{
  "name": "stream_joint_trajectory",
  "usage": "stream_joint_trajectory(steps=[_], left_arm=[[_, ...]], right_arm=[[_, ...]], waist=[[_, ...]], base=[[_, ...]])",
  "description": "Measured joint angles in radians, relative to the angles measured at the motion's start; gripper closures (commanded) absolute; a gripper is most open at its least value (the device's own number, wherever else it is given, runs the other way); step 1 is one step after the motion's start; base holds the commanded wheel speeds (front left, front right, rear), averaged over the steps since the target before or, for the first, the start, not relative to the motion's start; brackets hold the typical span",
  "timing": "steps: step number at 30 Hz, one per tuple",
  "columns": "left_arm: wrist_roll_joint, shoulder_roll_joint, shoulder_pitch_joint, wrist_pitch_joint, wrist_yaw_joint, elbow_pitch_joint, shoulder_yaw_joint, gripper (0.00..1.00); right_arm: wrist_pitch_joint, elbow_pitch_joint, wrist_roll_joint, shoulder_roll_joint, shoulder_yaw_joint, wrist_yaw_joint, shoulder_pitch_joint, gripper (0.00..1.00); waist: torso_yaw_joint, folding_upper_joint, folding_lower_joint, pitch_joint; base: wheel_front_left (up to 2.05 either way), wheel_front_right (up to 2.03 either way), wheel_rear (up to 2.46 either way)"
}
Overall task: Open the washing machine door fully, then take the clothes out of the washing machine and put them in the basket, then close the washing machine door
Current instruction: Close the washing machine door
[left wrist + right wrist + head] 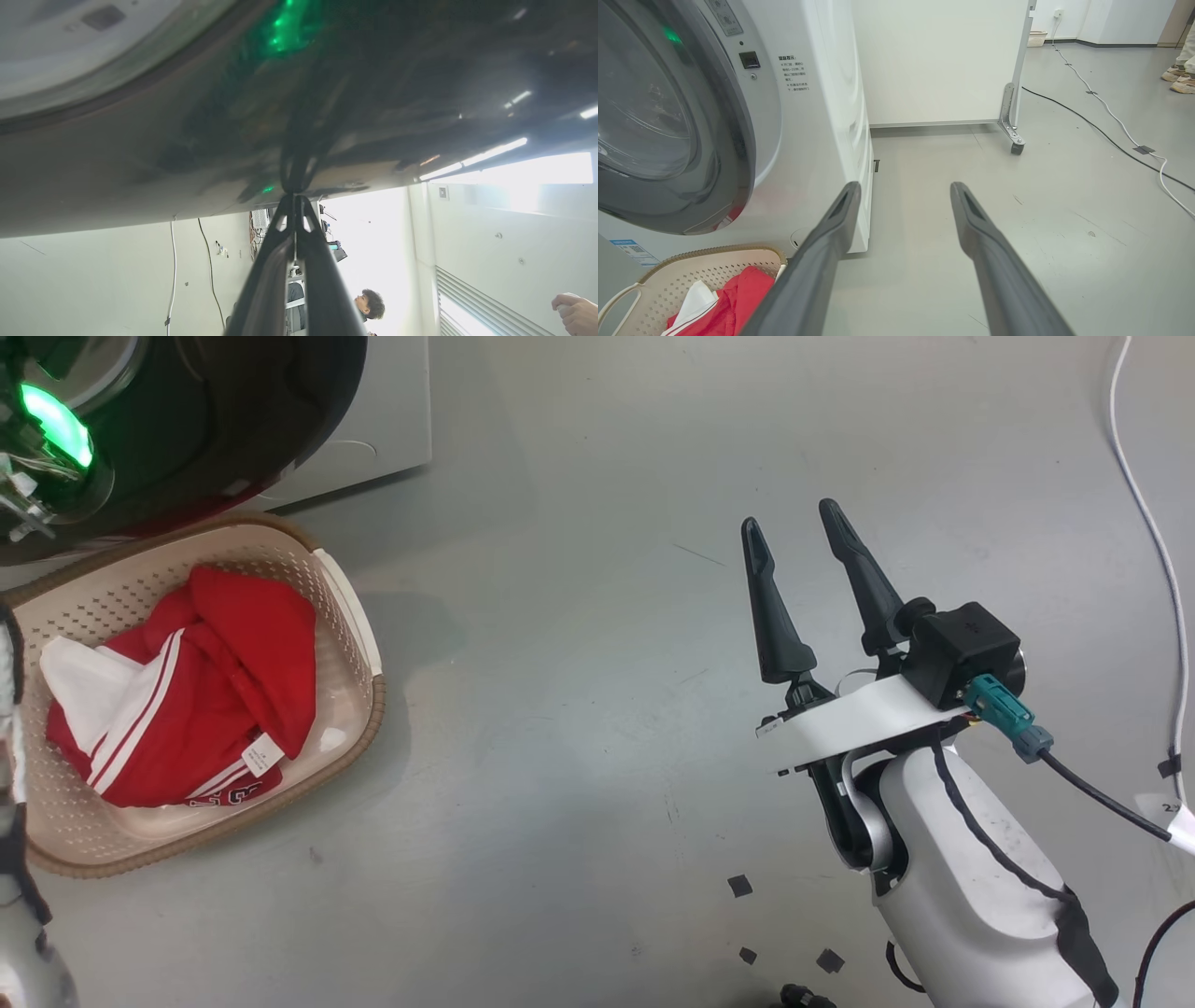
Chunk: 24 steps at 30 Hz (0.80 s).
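L gripper (295, 198): fingers pressed together, nothing between them, tips touching the glossy black ring of the washing machine door (327, 93). The next move turns on that contact, I'd say. The door lies straight ahead of the tips, along the fingers' long axis, so a push on that line should swing it home. L arm is nearer by far.

R gripper (790, 515): jaws spread wide & empty, over bare floor (579, 756), well apart from door & basket.

Next out is the basket (376, 709), on the floor just in front of the machine. In the head view its far rim sits under the door's lower edge. The clothes (233, 653) lie bunched inside it: red w/ white stripes, white lettering low down, small white tag. Unloading looks done, so closing is prob. the step in hand.

Beyond that, the door is big & round, a black ring around bulging clear glass, w/ green light reflected in it. In the R wrist view it sits close to the front of the washing machine (822, 116), but can't tell if it's latched or ajar.

Risks: the tips could slide on the gloss. Can't tell whether the door's lower edge clears the basket rim.

Far bkgd: a person's hand (577, 310) at the edge of the L wrist view.
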<state>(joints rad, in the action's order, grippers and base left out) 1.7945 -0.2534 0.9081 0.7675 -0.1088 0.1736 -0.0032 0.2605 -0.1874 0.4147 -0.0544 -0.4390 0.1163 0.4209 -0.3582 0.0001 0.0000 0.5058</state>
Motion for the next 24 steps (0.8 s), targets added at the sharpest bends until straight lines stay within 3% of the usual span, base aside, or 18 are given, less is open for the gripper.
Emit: stream_joint_trajectory(steps=[16, 17, 20, 21, 23, 24], left_arm=[[0.063, 0.056, -0.023, 0.033, 0.116, 0.032, 0.014, 1.00], [0.068, 0.060, -0.035, 0.036, 0.121, 0.030, 0.014, 0.95], [0.072, 0.071, -0.093, 0.042, 0.155, 0.030, 0.026, 0.65], [0.076, 0.075, -0.113, 0.042, 0.166, 0.032, 0.035, 0.53], [0.082, 0.076, -0.152, 0.042, 0.187, 0.032, 0.043, 0.07], [0.083, 0.078, -0.173, 0.041, 0.195, 0.031, 0.049, 0.00]], right_arm=[[0.000, -0.025, -0.050, 0.000, 0.057, 0.001, -0.001, 0.00], [0.000, -0.026, -0.053, -0.001, 0.062, 0.001, -0.001, 0.00], [0.000, -0.033, -0.065, -0.001, 0.074, 0.001, -0.002, 0.00], [0.000, -0.036, -0.069, -0.001, 0.078, 0.001, -0.003, 0.00], [0.000, -0.042, -0.077, -0.001, 0.086, 0.001, -0.005, 0.00], [0.000, -0.044, -0.084, -0.001, 0.091, 0.001, -0.006, 0.00]], waist=[[0.084, 0.0000, 0.0000, -0.035], [0.092, 0.0000, 0.0000, -0.037], [0.119, 0.0000, 0.0000, -0.044], [0.128, 0.0000, 0.0000, -0.047], [0.146, 0.0000, 0.0000, -0.053], [0.156, 0.0000, 0.0000, -0.056]], base=[[0.00, 0.00, 0.00], [0.00, 0.00, 0.00], [0.00, 0.00, 0.00], [0.00, 0.00, 0.00], [0.00, 0.00, 0.00], [0.00, 0.00, 0.00]])
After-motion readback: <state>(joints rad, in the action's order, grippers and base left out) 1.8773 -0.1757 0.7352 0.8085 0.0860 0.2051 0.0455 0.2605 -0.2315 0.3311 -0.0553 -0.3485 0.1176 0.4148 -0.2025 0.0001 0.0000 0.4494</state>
